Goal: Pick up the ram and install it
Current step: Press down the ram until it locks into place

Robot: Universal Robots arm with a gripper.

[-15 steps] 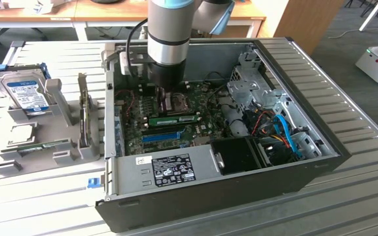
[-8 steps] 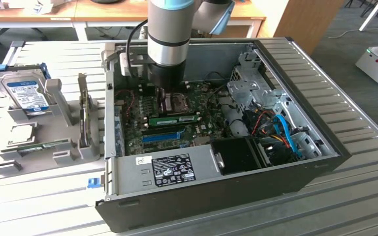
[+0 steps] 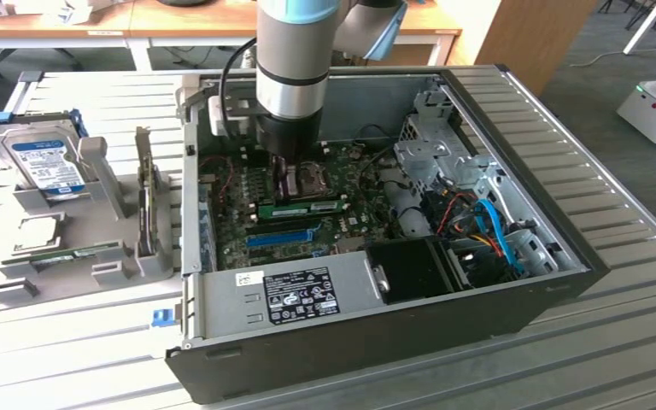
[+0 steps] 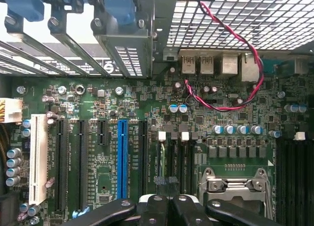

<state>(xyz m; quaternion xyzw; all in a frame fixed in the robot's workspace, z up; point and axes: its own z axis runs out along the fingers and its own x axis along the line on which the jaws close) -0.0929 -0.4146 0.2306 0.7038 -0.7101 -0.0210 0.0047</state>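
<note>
Sitting flat among the board's slots inside the open computer case [image 3: 533,282], the ram [image 3: 303,207] looks already seated, so the install seems largely done. Just above it the claw [image 3: 301,178] hangs closed, holding nothing. In the wrist view the claw [image 4: 169,199] hovers over the green motherboard [image 4: 206,113].

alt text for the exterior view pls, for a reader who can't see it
A robot arm reaches down into an open desktop PC case, its gripper low over the green motherboard beside a seated ram stick. Toward the exterior view's left, a grey holder carries a hard drive and other parts.
</note>
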